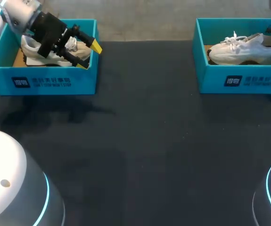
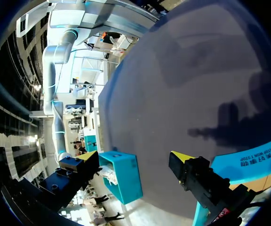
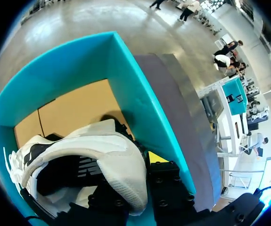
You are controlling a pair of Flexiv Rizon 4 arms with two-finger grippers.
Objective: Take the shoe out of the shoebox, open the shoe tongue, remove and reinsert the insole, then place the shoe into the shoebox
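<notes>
The dark surface (image 1: 140, 141) carries two teal boxes. The left box (image 1: 55, 82) sits at 10 o'clock and the right box (image 1: 248, 81) at 2 o'clock, well apart. The left shoe (image 1: 30, 52), pale and beige, lies inside the left box. The left tool (image 1: 89, 55) hangs tilted over that shoe with its yellow tips spread wide, gripping nothing, and points toward 3 o'clock over the box's wall. From the left wrist, the left tool (image 2: 135, 160) looks out across the surface toward the right box (image 2: 123, 181), with the left box's wall (image 2: 253, 162) just beside it. The white right shoe (image 1: 248, 51) is being lowered into the right box with its laces toward 9 o'clock. The right tool (image 3: 144, 181) is near the rim of the right box (image 3: 126, 84), at the heel of the right shoe (image 3: 102, 155). It is pinching the heel.
</notes>
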